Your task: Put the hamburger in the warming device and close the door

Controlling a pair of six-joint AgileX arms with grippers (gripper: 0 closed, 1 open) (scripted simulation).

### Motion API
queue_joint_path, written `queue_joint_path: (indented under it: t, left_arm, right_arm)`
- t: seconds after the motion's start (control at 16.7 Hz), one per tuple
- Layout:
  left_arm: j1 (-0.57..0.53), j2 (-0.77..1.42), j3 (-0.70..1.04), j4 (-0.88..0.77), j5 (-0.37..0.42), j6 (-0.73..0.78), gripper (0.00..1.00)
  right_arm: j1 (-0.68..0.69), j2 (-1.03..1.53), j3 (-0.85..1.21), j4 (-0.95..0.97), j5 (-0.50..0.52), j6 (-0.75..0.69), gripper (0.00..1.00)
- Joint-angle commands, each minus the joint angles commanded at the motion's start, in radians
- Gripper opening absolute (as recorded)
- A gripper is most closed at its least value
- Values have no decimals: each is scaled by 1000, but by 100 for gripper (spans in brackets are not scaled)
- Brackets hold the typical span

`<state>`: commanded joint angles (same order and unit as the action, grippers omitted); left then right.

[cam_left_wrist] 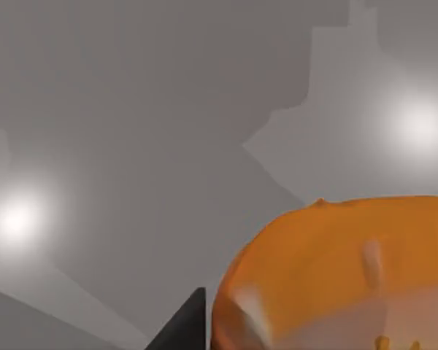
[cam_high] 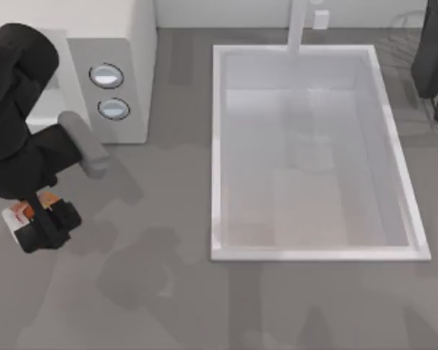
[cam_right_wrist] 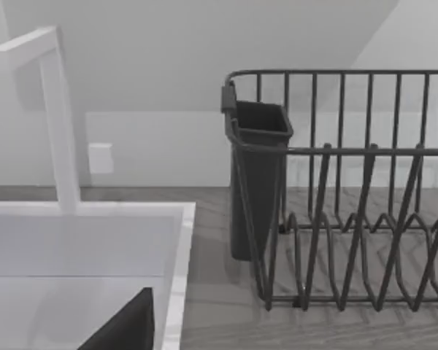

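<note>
At the far left of the table, the left gripper (cam_high: pixel 38 219) holds the burger (cam_high: pixel 20 211) up above the bare counter (cam_high: pixel 168 292) in front of the microwave (cam_high: pixel 124 44). From above, only an orange and white sliver of the burger peeks out beside the black fingers. In the left wrist view the burger (cam_left_wrist: pixel 336 270) looms close as a glossy orange dome with a paler band beneath, and one dark fingertip (cam_left_wrist: pixel 186 324) stands right beside it. The fingers look closed around the burger.

The burger is likely light and soft, with a rounded, smooth bun that could slip or squash. A grip across its widest middle band, with modest pressure, would probably hold best; pinching the top dome risks it popping out.

Moving right, the microwave shows its two dials (cam_high: pixel 106 76) on the side panel. A grey bar (cam_high: pixel 84 146) juts out from near its front, perhaps part of the door, but that cannot be told for sure. The cavity itself is hidden behind the left arm.

Further right lies the sink (cam_high: pixel 219 146) with a white tap (cam_high: pixel 298 25) at its back edge.

At the far right the right arm (cam_high: pixel 431 51) is parked by the dish rack (cam_right_wrist: pixel 336 219), facing the rack and its dark cup (cam_right_wrist: pixel 257 182); whether its fingers are apart or together cannot be told.
</note>
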<state>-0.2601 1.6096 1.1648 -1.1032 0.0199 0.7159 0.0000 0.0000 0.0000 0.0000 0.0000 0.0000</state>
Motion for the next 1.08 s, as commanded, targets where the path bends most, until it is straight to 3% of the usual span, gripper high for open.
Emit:
queue_joint_path:
  t: [0.36,0.54,0.78,1.08]
  left_arm:
    - [4,8,-2,12,1,-2,0]
    - [27,49,-4,105,11,-33,0]
    - [87,145,-10,366,38,-115,0]
    - [194,282,-37,850,84,-269,0]
  right_arm:
    - [0,0,0,0,0,0,100]
    - [0,0,0,0,0,0,100]
    - [0,0,0,0,0,0,100]
    - [0,0,0,0,0,0,100]
